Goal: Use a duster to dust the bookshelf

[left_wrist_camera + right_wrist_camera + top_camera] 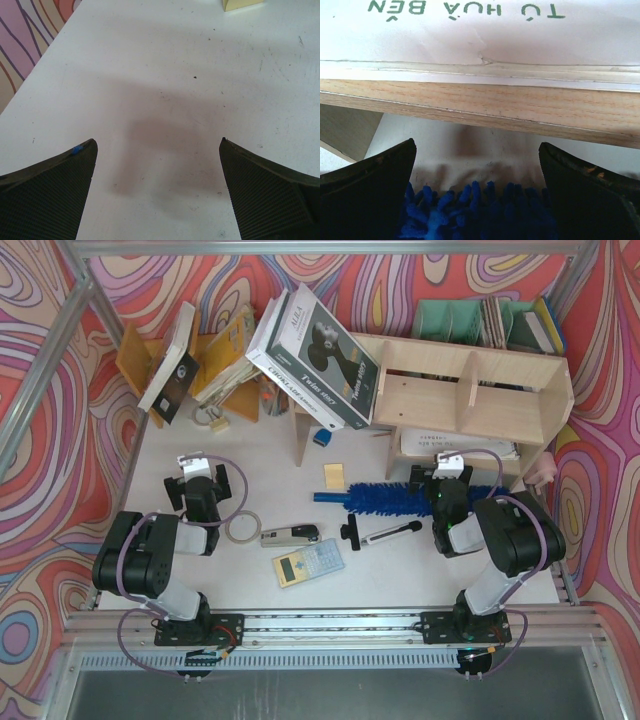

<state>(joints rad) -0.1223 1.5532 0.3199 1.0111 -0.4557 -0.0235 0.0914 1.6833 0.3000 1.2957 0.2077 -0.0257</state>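
Blue microfibre is filling the bottom of the right wrist view, where the duster (475,210) is lying between the two dark fingers of the right pincer (477,142). That pincer is standing spread wide, grasping nothing. Whether its fingertips are touching the fibres cannot be told.

From above, the right arm is rising from its base at the lower right, bending at the elbow and reaching toward the top of the frame. This is bringing the right pincer (447,478) over the fluffy end of the duster (385,502). The duster is stretching across the white surface (400,570) right of centre, with its thin handle pointing left. It is lying just in front of the lower tier of the bookshelf (470,390), whose pale wooden edge (520,105) is crossing the right wrist view just beyond the fibres.

The left arm is folding in the same way at the lower left. The left pincer (203,475) is also released, its fingers parted over bare surface (175,75), well apart from the duster.
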